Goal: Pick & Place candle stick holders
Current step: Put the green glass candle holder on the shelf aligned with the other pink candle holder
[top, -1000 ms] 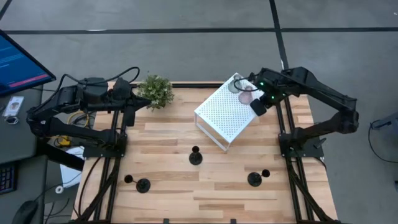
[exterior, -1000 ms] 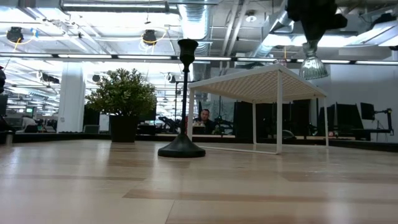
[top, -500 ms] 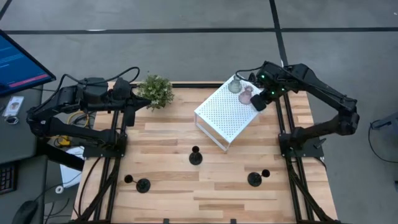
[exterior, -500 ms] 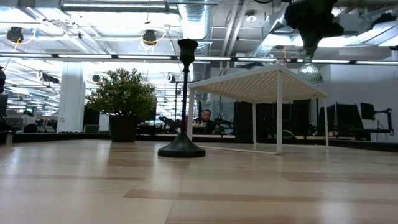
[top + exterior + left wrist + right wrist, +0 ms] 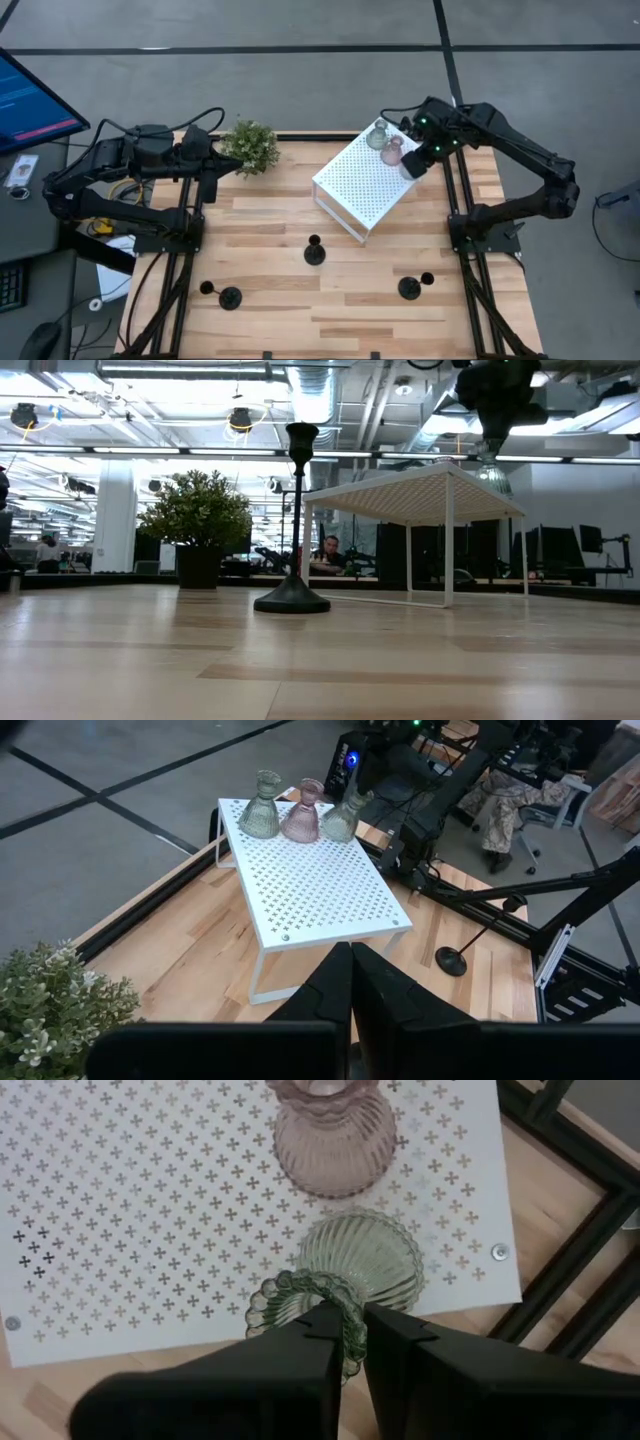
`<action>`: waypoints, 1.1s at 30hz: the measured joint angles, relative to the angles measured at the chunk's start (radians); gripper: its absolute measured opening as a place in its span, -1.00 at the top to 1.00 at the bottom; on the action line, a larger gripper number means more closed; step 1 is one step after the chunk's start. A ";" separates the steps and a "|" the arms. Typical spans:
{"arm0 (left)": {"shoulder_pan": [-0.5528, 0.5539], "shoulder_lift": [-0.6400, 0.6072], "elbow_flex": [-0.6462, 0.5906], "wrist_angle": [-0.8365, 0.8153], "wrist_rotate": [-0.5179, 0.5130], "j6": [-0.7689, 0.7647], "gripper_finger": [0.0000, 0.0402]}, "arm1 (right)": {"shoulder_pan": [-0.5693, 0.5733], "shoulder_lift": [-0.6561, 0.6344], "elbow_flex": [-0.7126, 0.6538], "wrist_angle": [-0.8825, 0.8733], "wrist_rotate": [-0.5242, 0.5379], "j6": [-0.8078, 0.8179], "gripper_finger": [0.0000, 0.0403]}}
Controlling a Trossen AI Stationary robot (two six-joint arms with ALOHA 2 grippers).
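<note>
Two glass holders stand on the white perforated box [image 5: 362, 182] at its far corner: a greenish-grey one [image 5: 263, 806] and a pink one [image 5: 303, 812]. My right gripper [image 5: 412, 166] is shut on a third, greenish-grey holder [image 5: 345, 816] next to the pink one, at the box's right corner. Three black holders stand on their round bases on the table: one in the middle [image 5: 315, 251], one near left [image 5: 230, 297], one near right [image 5: 408, 288]. My left gripper [image 5: 350, 982] is shut and empty, at the far left by the plant. My right gripper holds the greenish-grey holder by its scalloped top rim [image 5: 300, 1292], one finger inside the mouth and one outside. The fingers come from above, pointing down. The holder's wide base [image 5: 362, 1260] is over the box's top near the corner; whether it rests there I cannot tell.
A green potted plant [image 5: 250, 146] stands at the table's far left. The box's thin legs [image 5: 448, 550] stand on the table's far middle. Bare wood lies between the black holders. A person [image 5: 328, 550] sits in the room behind the table.
My right gripper has carried the greenish-grey holder a little toward the table's far left, from off the box's right corner to beside the pink holder, staying shut on it.
</note>
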 joint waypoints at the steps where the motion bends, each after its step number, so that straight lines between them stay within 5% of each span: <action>1: 0.000 0.000 0.000 0.000 0.000 0.000 0.98 | -0.005 0.000 0.000 0.000 -0.002 -0.001 0.93; 33: 0.000 0.000 0.000 0.008 0.000 0.000 0.96 | -0.098 0.004 -0.002 0.036 0.009 -0.053 0.76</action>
